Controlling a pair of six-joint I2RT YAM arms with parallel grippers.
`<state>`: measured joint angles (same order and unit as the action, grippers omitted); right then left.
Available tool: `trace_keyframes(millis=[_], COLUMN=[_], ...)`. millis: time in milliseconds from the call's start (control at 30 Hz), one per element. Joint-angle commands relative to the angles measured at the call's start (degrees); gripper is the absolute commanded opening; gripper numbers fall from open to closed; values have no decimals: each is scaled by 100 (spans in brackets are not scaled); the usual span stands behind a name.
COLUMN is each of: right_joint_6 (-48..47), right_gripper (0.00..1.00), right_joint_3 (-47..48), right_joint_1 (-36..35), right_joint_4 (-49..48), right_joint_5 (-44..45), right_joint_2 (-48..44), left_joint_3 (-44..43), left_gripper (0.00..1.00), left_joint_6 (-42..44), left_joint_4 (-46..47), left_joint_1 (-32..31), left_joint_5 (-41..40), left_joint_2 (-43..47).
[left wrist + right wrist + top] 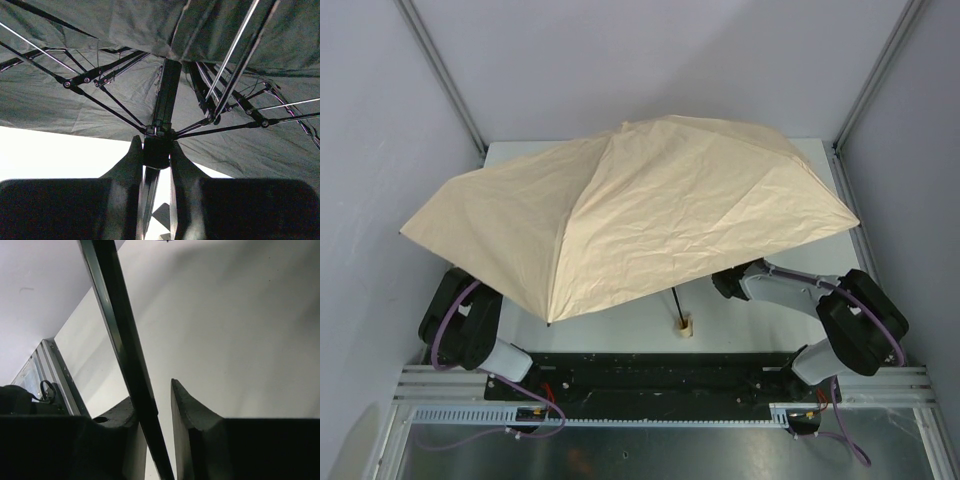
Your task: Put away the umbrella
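Across the middle of the top view, the open umbrella spreads over the table.
Its handle sits at lower centre. The left gripper is clamped on the shaft just under the canopy. The right gripper straddles the shaft, one finger touching it, the other standing apart.

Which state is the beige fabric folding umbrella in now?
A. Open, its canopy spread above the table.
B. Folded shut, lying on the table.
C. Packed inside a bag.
A: in the top view the beige fabric umbrella is spread wide over the white table, its thin dark shaft showing beneath.
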<state>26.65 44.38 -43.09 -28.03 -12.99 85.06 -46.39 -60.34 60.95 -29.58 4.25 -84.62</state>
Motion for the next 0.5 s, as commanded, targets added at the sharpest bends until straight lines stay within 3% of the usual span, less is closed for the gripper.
trace_keyframes(millis=[0,100,233,367,467], right_joint_6=[-324,-364,-274,-24,94], right_gripper=[30,43,45,42,32], right_joint_3=[-78,-682,-1411,-1760,-1808], right_joint_1=[171,-299,-689,-1100,-1536], right_joint_4=[286,471,445,393,688], right_joint_5=[715,1167,1521,1473,1798], right_joint_2=[-350,-816,-1346,-1660,-1802], left_joint_3=[-322,-711,-1163,-1443,-1576], left_gripper=[0,0,0,0,0], left_joint_6=[-783,-782,-789,-502,-455], left_joint_4=[131,12,-192,-572,-690], left_joint_1=[88,309,496,546,632], left_joint_5=[810,873,1070,1086,1136], left_joint_2=[185,90,-9,52,66])
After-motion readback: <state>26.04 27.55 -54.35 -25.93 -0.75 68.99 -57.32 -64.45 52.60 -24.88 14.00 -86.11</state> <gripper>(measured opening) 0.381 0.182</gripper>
